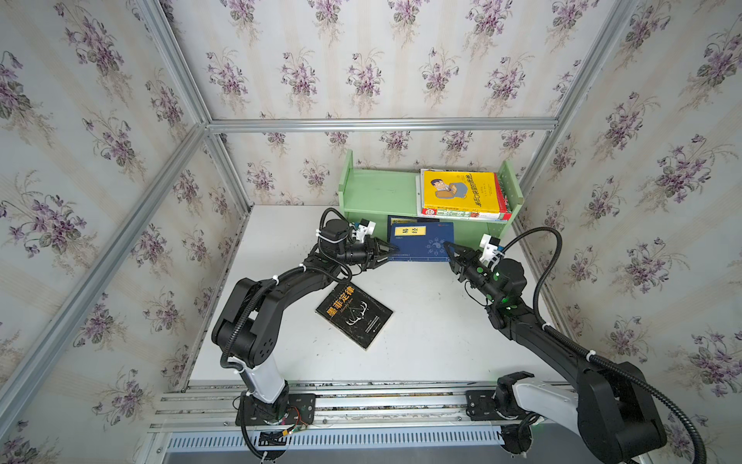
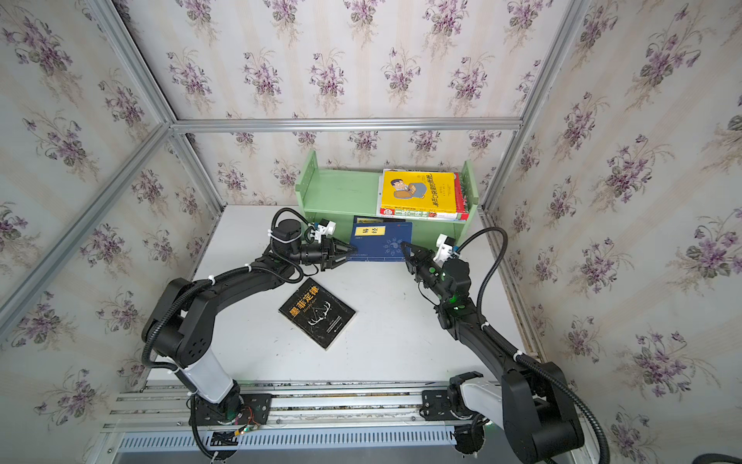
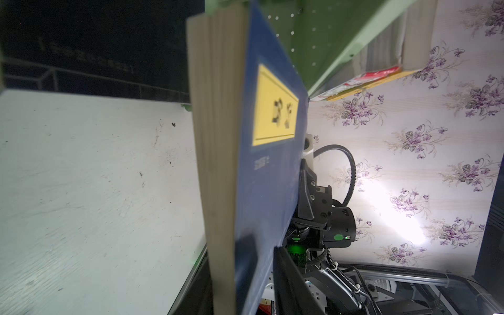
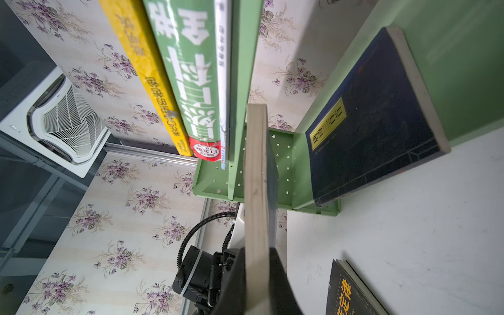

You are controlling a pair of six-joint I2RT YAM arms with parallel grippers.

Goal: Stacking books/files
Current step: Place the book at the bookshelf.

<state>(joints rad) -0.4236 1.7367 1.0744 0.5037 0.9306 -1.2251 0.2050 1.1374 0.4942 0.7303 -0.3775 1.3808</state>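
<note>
At shelf (image 1: pixel 377 193) front: right hand (image 1: pixel 449 250) clamps navy book (image 1: pixel 421 241); left hand (image 1: pixel 391 254) straddles opposite edge, grip unclear. Lift level, together.

- You see a navy book (image 1: pixel 417 249) with a yellow label and a pale blue swirl motif.
- The black book (image 1: pixel 353 317) has an orange title and white antlers.
- The yellow book (image 1: pixel 459 191) shows a cartoon man.
- Under it, the green book (image 4: pixel 191 81) has white lettering and a red band.
- The shelf (image 1: pixel 373 193) is pale green and the desk (image 1: pixel 421 341) white.
- The wallpaper (image 1: pixel 361 60) is cream-striped with purple flowers.
</note>
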